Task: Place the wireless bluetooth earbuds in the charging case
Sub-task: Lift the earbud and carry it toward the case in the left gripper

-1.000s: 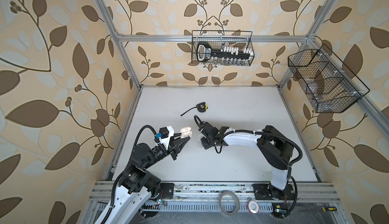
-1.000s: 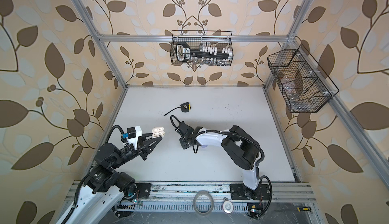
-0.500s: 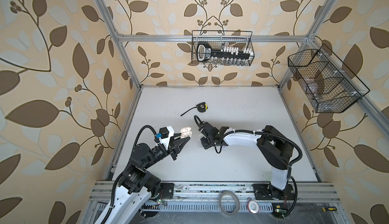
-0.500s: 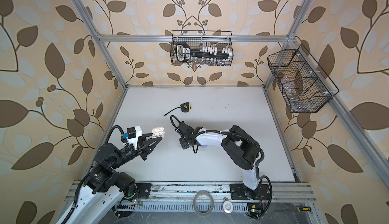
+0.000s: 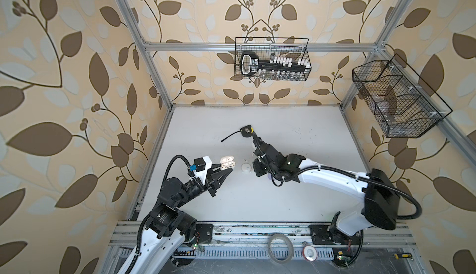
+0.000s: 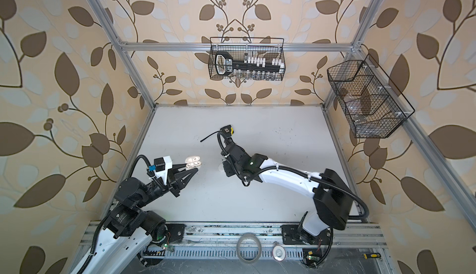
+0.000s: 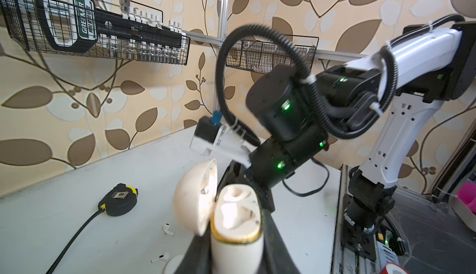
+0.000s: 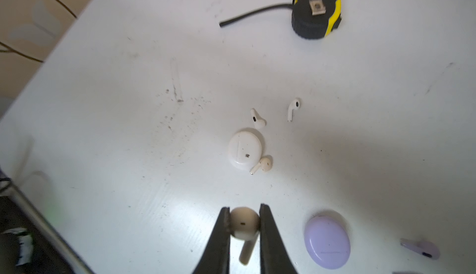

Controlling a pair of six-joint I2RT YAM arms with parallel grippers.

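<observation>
My left gripper (image 7: 238,244) is shut on a cream charging case (image 7: 237,234) and holds it above the table with its lid (image 7: 194,198) swung open. Its wells look empty. In both top views the case (image 5: 228,164) (image 6: 192,162) is at the left fingertips. In the right wrist view my right gripper (image 8: 244,207) is shut on the head of a cream earbud (image 8: 244,225), well above the table. Another cream earbud (image 8: 262,164) lies against a closed white case (image 8: 244,148). Two white earbuds (image 8: 257,119) (image 8: 293,108) lie beyond it.
A closed lavender case (image 8: 327,239) and a lavender earbud (image 8: 419,250) lie beside my right gripper. A black and yellow tape measure (image 5: 246,131) sits further back. Wire baskets hang on the back wall (image 5: 271,59) and the right wall (image 5: 396,100).
My right gripper's jaws have narrowed onto the cream earbud. Only my right arm has visibly moved in the top views.
</observation>
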